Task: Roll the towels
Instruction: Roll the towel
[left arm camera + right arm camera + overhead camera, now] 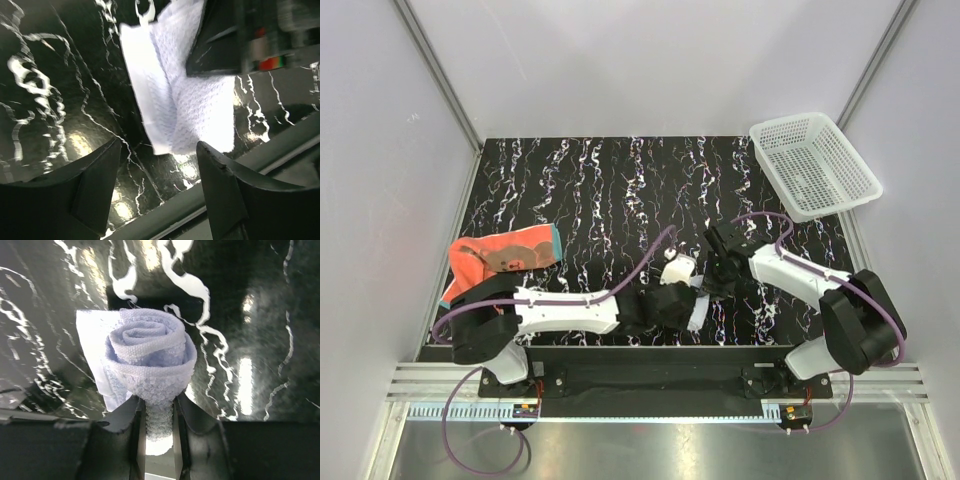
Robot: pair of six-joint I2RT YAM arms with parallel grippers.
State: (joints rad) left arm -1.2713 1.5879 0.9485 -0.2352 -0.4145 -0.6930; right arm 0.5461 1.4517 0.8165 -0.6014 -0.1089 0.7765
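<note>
Right wrist view: the white towel (150,357), coiled loosely toward the near middle of the surface (600,180), is pinched at its lower edge by the right gripper (159,415). The left gripper (159,146) stands wide beside it, empty. The orange-red towel (505,255) lies unrolled at far left. The loose coil may spring open if let go.

We see a black table (600,190), glossy, veined with white like marble. At its left edge lies an orange towel (500,258), spread out but rumpled, its teal edging at the end nearer the middle and a brown patch on top; its near part is hidden. A white mesh basket (815,165) sits askew on the far right corner. Near the front middle we find a white towel (150,360), rolled, with a loose flap on the surface beside it.
</note>
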